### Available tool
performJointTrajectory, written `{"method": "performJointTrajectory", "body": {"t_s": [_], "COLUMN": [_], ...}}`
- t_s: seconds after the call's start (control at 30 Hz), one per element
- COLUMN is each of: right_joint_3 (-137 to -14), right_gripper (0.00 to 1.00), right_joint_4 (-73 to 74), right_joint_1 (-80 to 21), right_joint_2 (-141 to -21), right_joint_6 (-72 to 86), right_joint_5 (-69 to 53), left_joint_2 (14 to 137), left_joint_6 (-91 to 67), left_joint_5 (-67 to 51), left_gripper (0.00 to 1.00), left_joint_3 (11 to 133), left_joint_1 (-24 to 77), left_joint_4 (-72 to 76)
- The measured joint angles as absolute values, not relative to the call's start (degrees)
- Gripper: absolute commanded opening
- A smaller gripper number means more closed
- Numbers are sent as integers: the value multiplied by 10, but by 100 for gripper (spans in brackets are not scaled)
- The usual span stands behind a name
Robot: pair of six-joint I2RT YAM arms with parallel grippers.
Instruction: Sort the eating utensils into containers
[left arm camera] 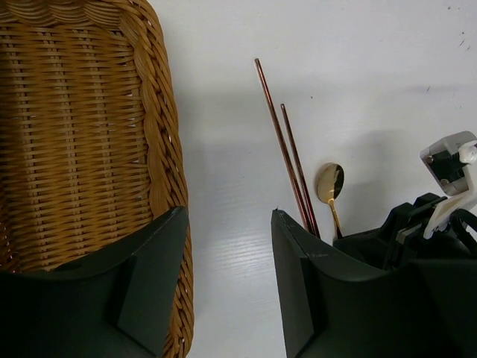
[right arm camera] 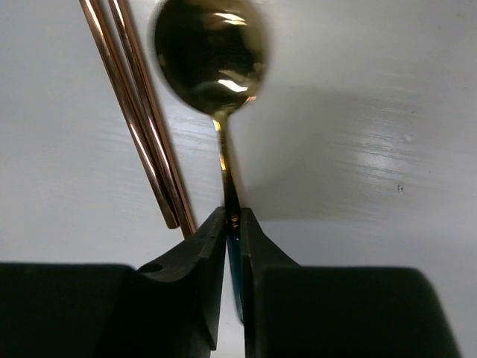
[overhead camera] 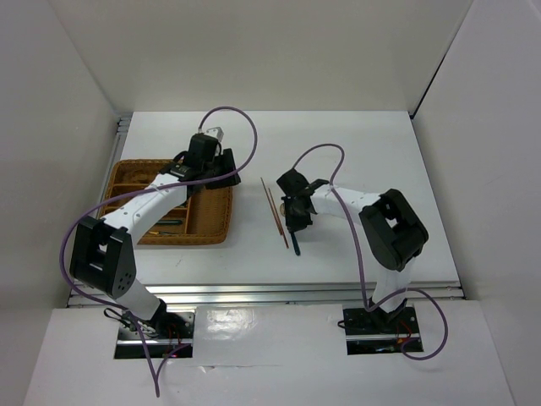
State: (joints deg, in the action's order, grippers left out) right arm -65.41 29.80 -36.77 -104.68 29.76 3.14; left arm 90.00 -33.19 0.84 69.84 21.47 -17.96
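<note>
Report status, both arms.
Right pincer shut on spoon. Left pincer open, empty, at tray edge. Chopsticks lie close beside spoon.

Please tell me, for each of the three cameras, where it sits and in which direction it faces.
Top external: above and behind the bases, facing down on the table; left arm and right arm show whole.
Left wrist: on the left arm, facing down past the open left claw at the wicker tray rim and table.
Right wrist: low over the table, facing along the right claw, shut on the spoon.
Shared: both wrist views show the spoon and the chopsticks.
</note>
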Motion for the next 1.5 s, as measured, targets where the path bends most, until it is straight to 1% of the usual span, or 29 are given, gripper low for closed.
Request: {"method": "performJointTrajectory", "body": {"t_s": [0.17,0.33,0.47,0.57,0.77,0.9,1.07,1.3,1.5], "right_joint_3": [-670,-695,-745,-785,-821,-833,-844,-844,-835], "right_gripper": [5,3,3,3,3,3,3,3,0], "right_joint_4": [304,326,346,330,286,267,231,193,153], "right_joint_1": [-368,-368,-359,-339,-280,-276,-279,-279,-279], "right_joint_2": [-1059,-1072,-1080,-1077,-1068,-1068,-1068,-1067,-1061], "right_joint_6": [309,315,319,319,319,318,318,319,337], "right_joint_5": [41,51,52,40,12,-3,-42,-89,-129], "left_joint_2": [900,900,894,889,891,902,952,991,1001], "left_joint_6": [-332,-328,-317,-304,-274,-272,-273,-274,-288], "left_joint_5": [8,-20,-101,-175,-288,-333,-347,-295,-261], "left_gripper": [63,63,63,64,64,64,64,64,61], "left_joint_3": [698,697,655,620,616,616,627,652,671], "left_joint_1": [213,212,210,210,214,221,244,270,269], "left_joint_4": [-181,-177,-108,-75,-32,17,45,39,50]}}
